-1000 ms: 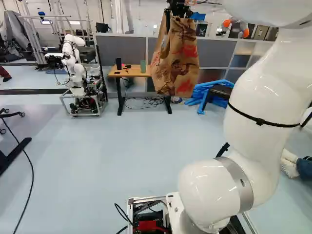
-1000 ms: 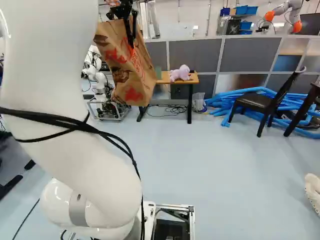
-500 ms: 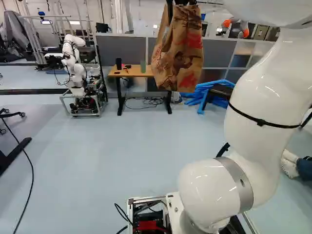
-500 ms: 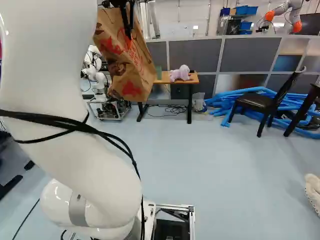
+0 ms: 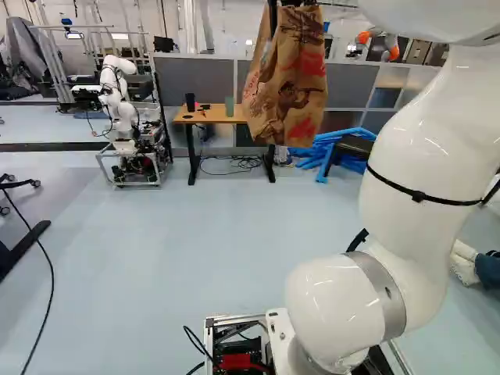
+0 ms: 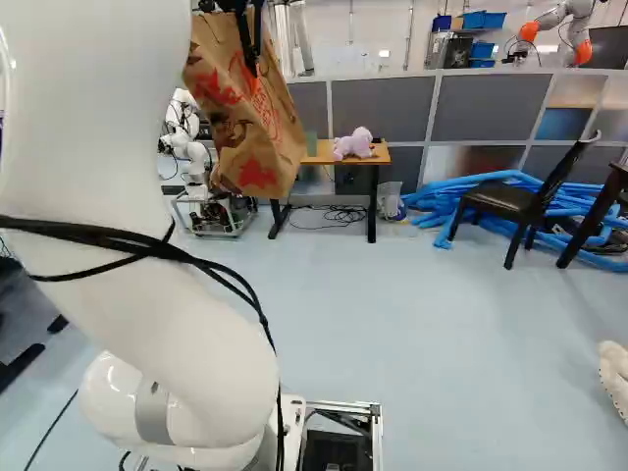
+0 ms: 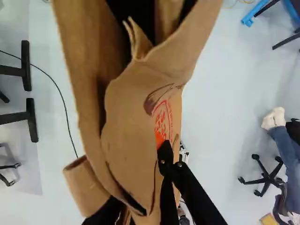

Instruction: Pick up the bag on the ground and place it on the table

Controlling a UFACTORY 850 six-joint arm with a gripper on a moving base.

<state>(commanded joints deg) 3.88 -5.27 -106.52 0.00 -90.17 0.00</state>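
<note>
So the bag (image 5: 287, 78) is off the floor and dangling from the gripper (image 6: 250, 39). In the left base view it hangs between 12 and 1 o'clock, and in the right one it's around 11. The hand is pinching the bag's paper: in the wrist view one orange pad (image 7: 160, 139) sits right against it, while the other finger is mostly tucked behind the folds, so I can't make out its tip. The paper fills most of the space ahead of the fingers, all creased, with a curled flap (image 7: 84, 185) off to one side.

The table (image 5: 209, 116) is at 11 o'clock in the left base view and about 12 in the right. The bag hangs in front of it, covering one end, and its bottom shows lower than the tabletop in both. How big the gap is, I can't tell. On the table there's a dark cup (image 5: 190, 102), a green cup (image 5: 229, 107) and a purple plushie (image 6: 355, 144).

The arm (image 5: 418, 148) rises at 3 o'clock on the left view, 9 on the right. Another robot (image 5: 121, 98) stands near 10 on the left view; on the right one a black chair (image 6: 510, 201) sits between 2 and 3, with blue tubes (image 6: 456, 191) around it.
</note>
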